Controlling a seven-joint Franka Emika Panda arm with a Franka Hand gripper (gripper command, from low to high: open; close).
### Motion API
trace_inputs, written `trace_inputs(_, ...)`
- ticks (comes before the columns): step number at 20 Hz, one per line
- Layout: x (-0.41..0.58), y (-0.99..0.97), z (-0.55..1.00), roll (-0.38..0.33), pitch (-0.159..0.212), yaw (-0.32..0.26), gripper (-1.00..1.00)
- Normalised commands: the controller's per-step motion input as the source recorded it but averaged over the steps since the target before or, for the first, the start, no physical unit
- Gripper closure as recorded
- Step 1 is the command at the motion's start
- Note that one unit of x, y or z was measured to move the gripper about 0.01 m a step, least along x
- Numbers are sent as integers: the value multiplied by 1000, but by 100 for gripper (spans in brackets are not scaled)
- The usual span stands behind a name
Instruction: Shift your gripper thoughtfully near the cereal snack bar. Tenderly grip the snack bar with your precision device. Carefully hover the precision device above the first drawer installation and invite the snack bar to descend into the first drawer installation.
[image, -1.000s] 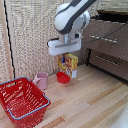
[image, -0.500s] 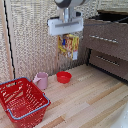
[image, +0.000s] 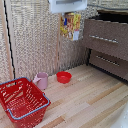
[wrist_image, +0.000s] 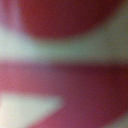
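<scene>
The gripper (image: 68, 11) hangs high beside the first drawer installation (image: 106, 39), fingers holding the cereal snack bar (image: 70, 25) clear of its front.

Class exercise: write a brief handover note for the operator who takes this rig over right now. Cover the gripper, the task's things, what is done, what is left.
Gripper: raised to the frame's top, shut on the cereal snack bar, which hangs below it.
First drawer: on the exterior view's right, open; bar is beside it, not yet over it.
Done: approach, grasp, lift.
Left: carry over the drawer, release.
Red bowl, pink mug, red basket sit on the floor. Wrist view is blurred.
</scene>
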Motion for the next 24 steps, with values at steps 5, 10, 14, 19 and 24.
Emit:
trace_inputs(5, 3, -411, 1000, -37, 57, -85, 100)
trace_inputs(10, 2, -545, 992, -26, 57, -48, 100)
trace_inputs(14, 0, -678, 888, -10, 29, -3, 100)
trace_inputs(19, -10, -844, 564, -4, 3, 30, 100)
trace_inputs(24, -22, -974, 394, 0, 0, 43, 100)
